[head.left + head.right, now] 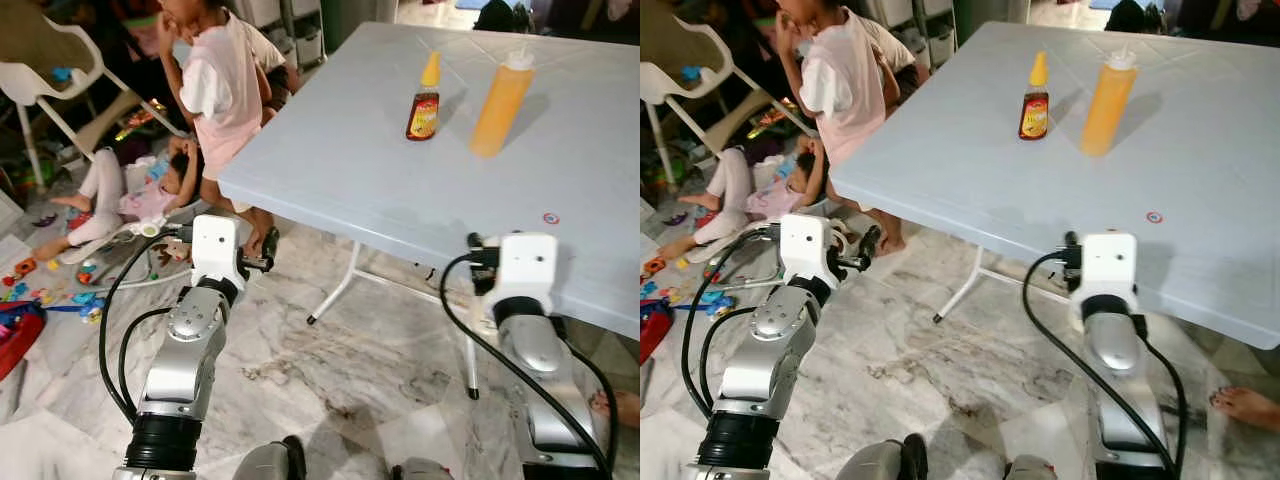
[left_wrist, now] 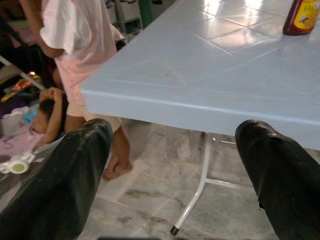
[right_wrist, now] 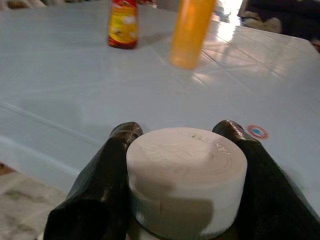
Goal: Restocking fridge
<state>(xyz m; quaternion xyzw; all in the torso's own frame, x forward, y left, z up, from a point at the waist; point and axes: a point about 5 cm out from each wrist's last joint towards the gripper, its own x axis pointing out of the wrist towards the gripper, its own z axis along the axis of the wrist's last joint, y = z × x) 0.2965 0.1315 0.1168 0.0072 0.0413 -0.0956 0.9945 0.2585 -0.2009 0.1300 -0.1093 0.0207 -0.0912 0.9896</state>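
We note the right gripper [image 3: 177, 200] clamped on a white-capped container [image 3: 186, 175], held over the near edge of the pale blue desk [image 1: 330, 150]. The left gripper [image 2: 170, 165] hangs with fingers apart and holding nothing, just off the desk's near corner. Farther in on the desk stand a small brown sauce bottle [image 1: 424, 100] and, just beside it, a tall orange squeeze bottle [image 1: 500, 100]. We judge restocking barely begun: one item in hand, two left on the desk.
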